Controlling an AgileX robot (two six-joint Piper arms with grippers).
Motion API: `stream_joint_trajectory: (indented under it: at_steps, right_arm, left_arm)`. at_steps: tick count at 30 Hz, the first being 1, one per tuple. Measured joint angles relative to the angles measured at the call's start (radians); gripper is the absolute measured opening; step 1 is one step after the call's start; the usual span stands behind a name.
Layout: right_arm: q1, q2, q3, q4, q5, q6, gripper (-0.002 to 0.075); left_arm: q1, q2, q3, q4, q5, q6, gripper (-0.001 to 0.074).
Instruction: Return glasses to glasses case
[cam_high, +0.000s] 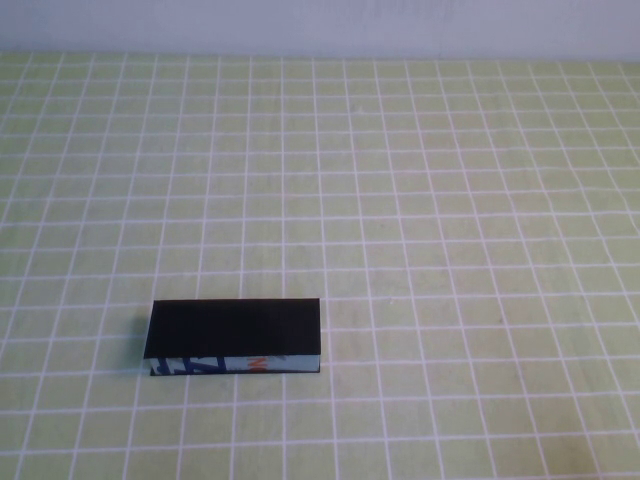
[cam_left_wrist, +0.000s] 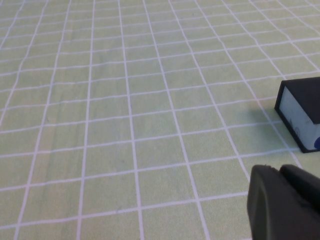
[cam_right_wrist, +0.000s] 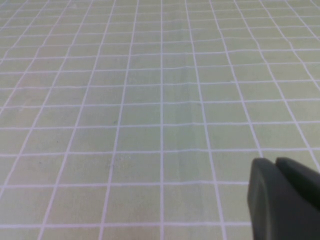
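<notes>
Nearest the high camera, the glasses case lies flat on the tablecloth, in the near-left part of the table. It is a black rectangular box with sharp edges and a matte top; the lid is down. Its front edge, facing the robot, is printed in white, blue and orange. In the left wrist view one end of the case shows as a black shell around a pale panel with a blue spot at its edge.

Glasses do not appear in any view; whether they sit inside the closed case cannot be told.

Left gripper: only a dark, rounded part of it shows at the picture's edge, above bare cloth, near the end of the case and apart from it. Its fingers are fully closed; it holds nothing visible.

Right gripper: likewise a dark rounded part, above bare cloth, well apart from the case. Its fingers are fully closed.

Surroundings: pale green cloth with a white grid, slightly creased, and a light wall beyond the table's far edge
</notes>
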Motion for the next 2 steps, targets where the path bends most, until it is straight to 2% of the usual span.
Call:
stream_joint_trajectory:
  at_steps: [2]
  right_arm:
    - [0.0,0.0,0.0,0.0,0.0,0.0,-0.0011]
  left_arm:
    - [0.0,0.0,0.0,0.0,0.0,0.0,-0.0002]
